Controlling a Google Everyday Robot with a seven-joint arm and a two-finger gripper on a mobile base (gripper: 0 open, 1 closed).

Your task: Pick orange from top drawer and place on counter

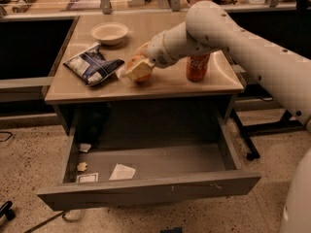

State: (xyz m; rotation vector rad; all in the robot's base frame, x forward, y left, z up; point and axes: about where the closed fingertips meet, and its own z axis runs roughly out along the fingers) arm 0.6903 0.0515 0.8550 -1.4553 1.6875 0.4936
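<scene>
One arm [243, 38] is what I have on screen, coming in from the right and reaching leftward across the counter [170, 84]. The gripper [137, 68] sits low over the middle of the counter, a little left of centre. Its jaws are opening around the orange [143, 78], with a pale finger [139, 71] lying across the near side of the fruit, so I see only orange skin above and below it. The orange is down at the tabletop. I cannot tell whether it touches the surface or hangs just above it.

To the right of the gripper a red can [197, 67] stands upright, close to the wrist but apart from the orange. To the left a dark blue bag [92, 64] lies flat, its near corner just beside the gripper. A pale bowl [109, 33] sits behind the bag, toward the back left of the counter.

Below, the drawer [150, 191] is pulled fully out. On its grey floor I see a white paper scrap [121, 171] near the front and a few smaller scraps [82, 166] along the left wall. The drawer holds no fruit.
</scene>
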